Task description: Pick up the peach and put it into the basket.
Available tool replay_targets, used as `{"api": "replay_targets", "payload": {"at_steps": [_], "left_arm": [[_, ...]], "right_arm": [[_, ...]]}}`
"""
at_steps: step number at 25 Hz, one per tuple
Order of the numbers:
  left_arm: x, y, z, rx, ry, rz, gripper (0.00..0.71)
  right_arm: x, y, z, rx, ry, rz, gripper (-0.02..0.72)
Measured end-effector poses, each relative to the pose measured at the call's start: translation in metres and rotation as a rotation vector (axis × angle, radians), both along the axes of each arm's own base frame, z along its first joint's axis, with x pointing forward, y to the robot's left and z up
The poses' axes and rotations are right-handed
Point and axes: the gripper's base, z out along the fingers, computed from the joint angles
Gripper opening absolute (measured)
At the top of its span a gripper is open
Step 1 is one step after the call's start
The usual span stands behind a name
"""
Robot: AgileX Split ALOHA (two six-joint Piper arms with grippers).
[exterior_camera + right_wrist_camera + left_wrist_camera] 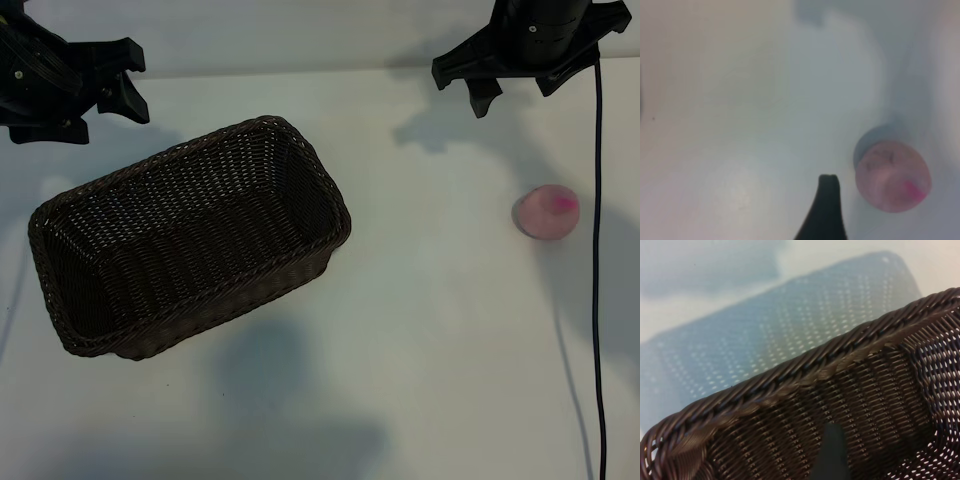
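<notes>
Exterior view: right gripper (520, 88) open, empty, raised behind the peach (547, 212) | left gripper (85, 95) open, parked beside the basket (190, 240) | peach on table, well apart from basket | nothing done; pick and placement remain

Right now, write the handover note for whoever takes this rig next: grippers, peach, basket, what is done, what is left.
Left gripper: open, empty, at the far left by the basket's far end.
Right gripper: open, empty, at the far right, beyond the peach.
Peach: on the table at the right, apart from everything, untouched.
Basket: left of centre, lying at a slant, nothing inside.
Done: nothing yet.
Left: grasp the peach, probably with the right gripper, carry it over and drop it in the basket.
</notes>
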Motion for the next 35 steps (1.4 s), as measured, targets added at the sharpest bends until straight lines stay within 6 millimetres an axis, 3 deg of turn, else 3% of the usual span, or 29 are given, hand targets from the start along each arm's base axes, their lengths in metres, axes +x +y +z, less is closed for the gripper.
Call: {"api": "replay_targets", "payload": {"at_steps": [9,35], "left_arm": [[0.0,0.0,0.0,0.0,0.0,0.0,0.589],[0.0014,0.0002,0.0008,0.001,-0.018,0.001,0.589]], "right_arm": [[0.0,-0.0001,0.0,-0.001,0.0,-0.001,0.593],[0.0,-0.0001,0.0,0.0,0.0,-0.003,0.589]]}}
